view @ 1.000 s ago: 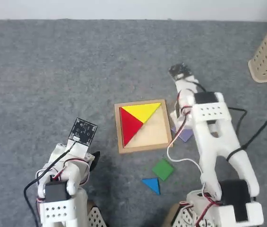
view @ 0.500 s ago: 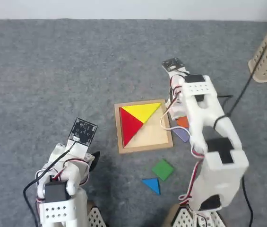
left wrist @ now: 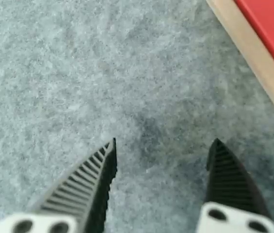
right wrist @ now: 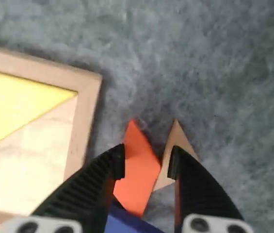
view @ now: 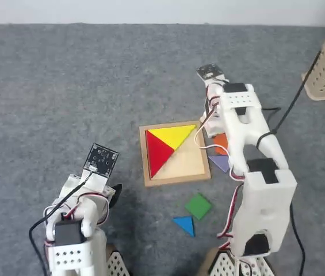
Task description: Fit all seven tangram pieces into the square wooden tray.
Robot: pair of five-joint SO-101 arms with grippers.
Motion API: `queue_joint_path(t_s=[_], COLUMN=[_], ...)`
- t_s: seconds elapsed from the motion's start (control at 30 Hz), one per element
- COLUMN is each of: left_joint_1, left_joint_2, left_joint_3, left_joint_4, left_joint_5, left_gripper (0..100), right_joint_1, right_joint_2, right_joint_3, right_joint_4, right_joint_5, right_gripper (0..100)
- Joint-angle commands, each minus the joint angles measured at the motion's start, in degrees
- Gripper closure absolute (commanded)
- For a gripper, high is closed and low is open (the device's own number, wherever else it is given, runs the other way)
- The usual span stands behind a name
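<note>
2 of 7 in tray (view: 176,178). R gripper (right wrist: 146,154) has swung fwd over orange piece (right wrist: 137,177): fingers part-open, empty, piece between them, tray outside one finger. L gripper (left wrist: 162,148) wide open, empty. Grab looks next.

Left gripper (left wrist: 165,141) retracted, jaws wide; right gripper (right wrist: 147,150) extended, jaws narrowly apart.

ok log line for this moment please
tray: yellow triangle, red triangle in | right gripper: open, over orange piece beside tray | left gripper: open, over carpet | loose: purple piece, green square, blue triangle
</note>
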Motion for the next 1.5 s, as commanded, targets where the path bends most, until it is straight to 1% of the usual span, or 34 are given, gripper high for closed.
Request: queue_joint_path(t_s=[0.0,0.3,0.4,0.53,0.67,0.77,0.9,1.03,1.1,1.2,1.27,1.47], left_joint_1=[0.2,0.2,0.2,0.2,0.2,0.2,0.2,0.2,0.2,0.2,0.2,0.2], left_joint_2=[-0.9,-0.9,-0.9,-0.9,-0.9,-0.9,-0.9,-0.9,-0.9,-0.9,-0.9,-0.9], left_joint_3=[-0.5,-0.5,-0.5,-0.5,-0.5,-0.5,-0.5,-0.5,-0.5,-0.5,-0.5,-0.5], left_joint_4=[0.3,0.3,0.3,0.3,0.3,0.3,0.3,0.3,0.3,0.3,0.3,0.3], left_joint_5=[-0.4,-0.4,-0.4,-0.4,-0.4,-0.4,-0.4,-0.4,-0.4,-0.4,-0.4,-0.4], left_gripper=[72,72,72,72,72,72,72,72,72,72,72,72], right_joint_1=[4.4,8.0,9.7,10.1,9.3,6.6,1.3,-1.7,-2.9,-4.3,-4.5,-3.9], right_joint_2=[3.0,3.4,3.0,-2.0,-9.7,-14.9,-20.7,-22.7,-22.1,-19.6,-17.5,-10.2], right_joint_3=[-2.3,-3.1,-5.3,-7.6,-4.8,1.8,13.2,21.4,22.2,21.4,20.1,15.6], right_joint_4=[1.4,1.2,2.7,6.8,8.0,4.7,-3.5,-11.6,-12.8,-13.1,-13.0,-11.9], right_joint_5=[-1.3,-1.3,-1.8,-4.7,-6.1,-6.1,-5.9,-5.7,-5.5,-5.5,-5.5,-5.8], right_gripper=[82.5,82.5,82.6,82.5,82.5,82.5,82.5,82.4,80.0,72.6,69.4,69.2])
